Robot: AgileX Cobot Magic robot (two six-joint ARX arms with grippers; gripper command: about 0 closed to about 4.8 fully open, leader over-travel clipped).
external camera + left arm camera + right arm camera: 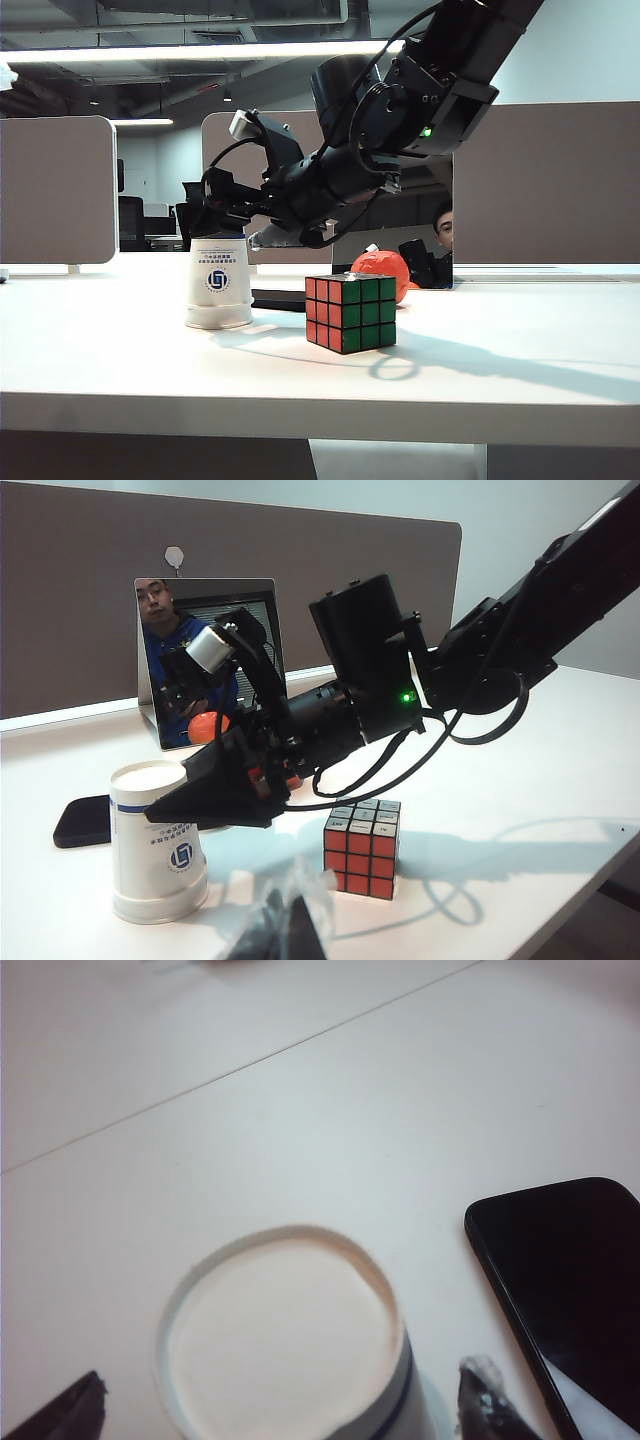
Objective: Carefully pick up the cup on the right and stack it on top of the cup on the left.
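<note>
One white paper cup [218, 285] with a blue logo stands upside down on the left of the table. A broader white band round its foot [160, 900] looks like the rim of another cup under it. No separate cup shows to its right. My right gripper [213, 222] reaches across to just above the cup's upturned base [285, 1340]. It is open, with one fingertip [488, 1400] on each side of the cup and clear of it. My left gripper [285, 930] is held well above the table, blurred, fingers together, holding nothing.
A Rubik's cube [350, 313] stands to the right of the cup, with an orange round object [382, 270] behind it. A black phone [570, 1290] lies flat close behind the cup. A mirror-like panel [205, 660] and grey partitions stand at the back.
</note>
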